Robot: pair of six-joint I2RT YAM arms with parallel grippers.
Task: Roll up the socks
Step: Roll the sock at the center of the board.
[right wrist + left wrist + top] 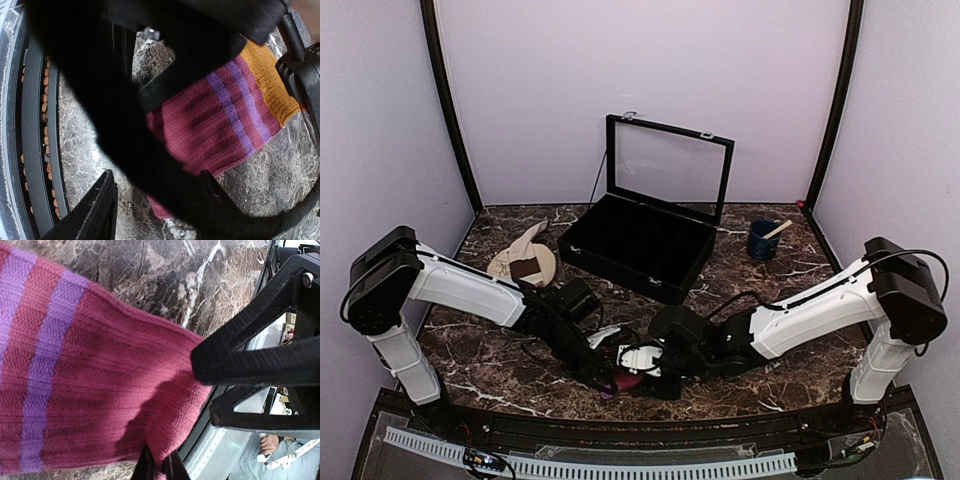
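The magenta-pink sock (100,390) with purple stripes lies flat on the marble table near its front edge. Its orange end (267,85) shows in the right wrist view. In the top view only a small bit of this sock (611,390) shows under the arms. My left gripper (160,467) is shut on the sock's plain pink edge. My right gripper (160,210) is open, its fingers (240,360) on either side of that same corner, close to the left gripper. The cream-beige sock (528,245) with a dark brown band lies on the round plate (548,262) at back left.
An open black display case (640,245) with a raised glass lid stands at the middle back. A blue mug (762,240) with a stick in it is at back right. The table's front rail (220,440) is right beside both grippers.
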